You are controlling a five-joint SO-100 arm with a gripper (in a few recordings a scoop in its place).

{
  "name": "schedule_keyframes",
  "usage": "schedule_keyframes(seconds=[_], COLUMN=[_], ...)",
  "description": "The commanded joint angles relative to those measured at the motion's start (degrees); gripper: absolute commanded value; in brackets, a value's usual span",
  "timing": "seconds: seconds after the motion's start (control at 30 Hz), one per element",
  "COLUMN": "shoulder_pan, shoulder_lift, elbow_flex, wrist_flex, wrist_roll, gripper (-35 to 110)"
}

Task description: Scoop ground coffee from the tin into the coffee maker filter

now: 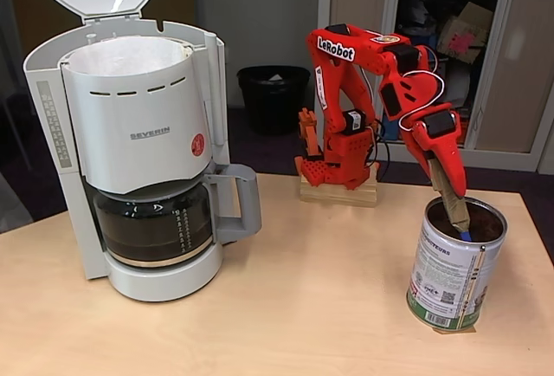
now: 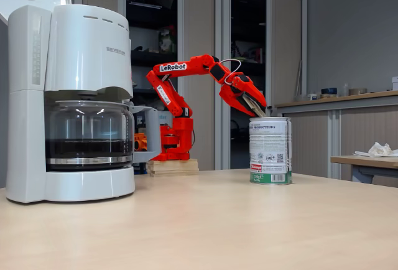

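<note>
**Gripper reaching into tin**

Coffee maker (image 1: 143, 146) stands left, lid up, paper filter (image 1: 130, 54) exposed. Bare table (image 1: 303, 307) lies between it and tin (image 1: 454, 268) near the right edge. Gripper (image 1: 454, 207) dips into the tin over ground coffee (image 1: 486, 225), pinching a brown scoop (image 1: 452, 187).

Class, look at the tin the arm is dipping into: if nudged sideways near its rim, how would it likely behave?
The tin stands upright, taller than it is wide, so a push near the rim might tip it. It looks like stiff metal, unlikely to dent. Ground coffee shows near the top, so it is probably fairly heavy and steadier.
</note>
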Motion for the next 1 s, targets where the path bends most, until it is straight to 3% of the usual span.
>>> schedule_keyframes(seconds=[0.0,0.97], shoulder_pan=[-0.09,0.7], shoulder_lift=[2.81,15.21], elbow_flex=[0.0,11.87], wrist_flex=[0.97,1.93], wrist_roll=[0.97,0.79], gripper=[12,16])
